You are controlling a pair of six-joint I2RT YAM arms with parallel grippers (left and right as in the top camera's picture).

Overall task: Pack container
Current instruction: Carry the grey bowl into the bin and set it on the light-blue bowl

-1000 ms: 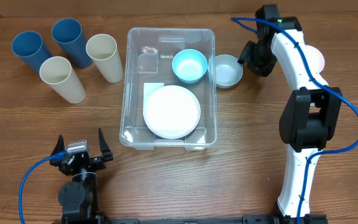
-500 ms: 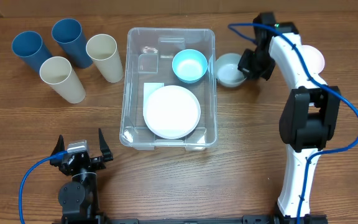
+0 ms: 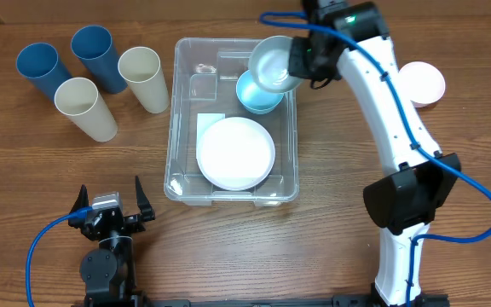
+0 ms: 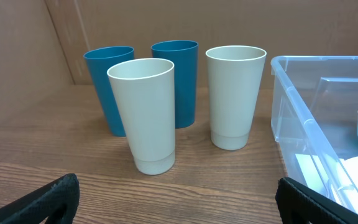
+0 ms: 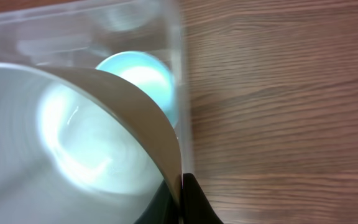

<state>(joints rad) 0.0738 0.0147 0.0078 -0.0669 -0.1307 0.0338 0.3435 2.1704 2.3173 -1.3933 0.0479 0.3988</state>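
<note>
The container (image 3: pixel 176 119) is a large clear bin in the middle of the table. A white plate (image 3: pixel 235 153) and a light blue bowl (image 3: pixel 254 98) lie inside it. My right gripper (image 3: pixel 297 61) is shut on the rim of a pale bowl (image 3: pixel 271 64), which hangs tilted above the container's far right corner. In the right wrist view the held bowl (image 5: pixel 73 143) fills the left side, its rim pinched in the right gripper (image 5: pixel 180 186), with the light blue bowl (image 5: pixel 143 70) below it. My left gripper (image 3: pixel 109 203) rests open near the front left edge, with nothing in it.
Two blue cups (image 3: pixel 39 68) (image 3: pixel 95 53) and two cream cups (image 3: pixel 143 78) (image 3: pixel 85 108) stand left of the container. The left wrist view shows them upright (image 4: pixel 145 112) with the container's wall (image 4: pixel 303 106) to the right. A small white dish (image 3: pixel 422 83) sits at the far right.
My right gripper closed on the pale bowl beside the container, lifted it and carried it left over the container's far right corner. The left arm has not moved.
</note>
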